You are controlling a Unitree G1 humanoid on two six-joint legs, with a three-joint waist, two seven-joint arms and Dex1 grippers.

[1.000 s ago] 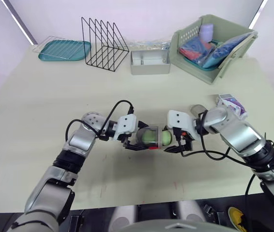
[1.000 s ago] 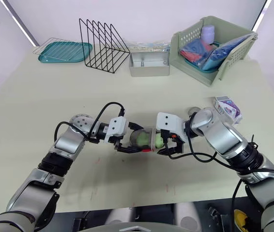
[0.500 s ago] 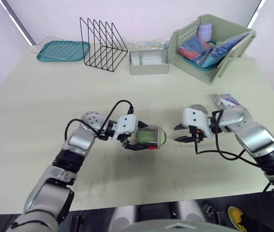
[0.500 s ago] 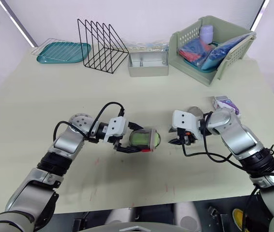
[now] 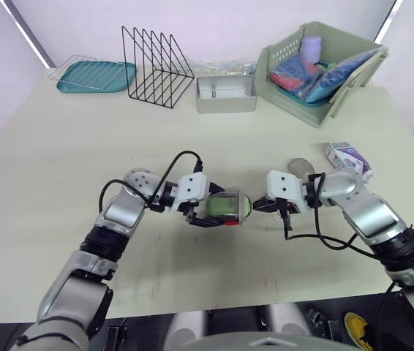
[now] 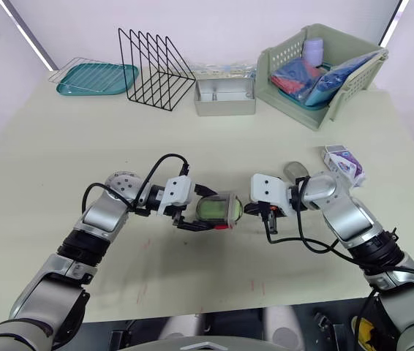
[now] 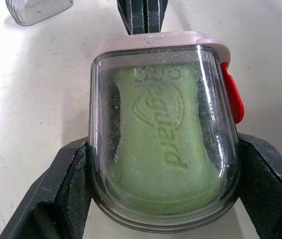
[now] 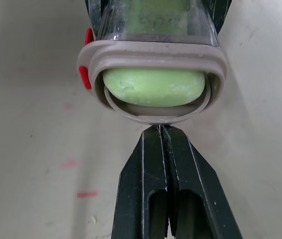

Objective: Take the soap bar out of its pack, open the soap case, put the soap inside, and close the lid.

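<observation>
The soap case lies on its side just above the table, clear-walled with a beige rim and a red latch. My left gripper is shut on it, one finger pressing each side. The green soap bar sits inside, its end showing at the open mouth. My right gripper is shut with nothing in it, and its tips touch the rim of the open end. The clear lid lies on the table behind the right arm. The purple and white soap pack rests at the right.
Along the far edge stand a teal tray, a black wire rack, a metal tin and a green basket holding several items.
My right gripper let go at the case's mouth, pulled back to the right and shut, then returned with shut tips against the rim. The soap now sits deeper in the case.
</observation>
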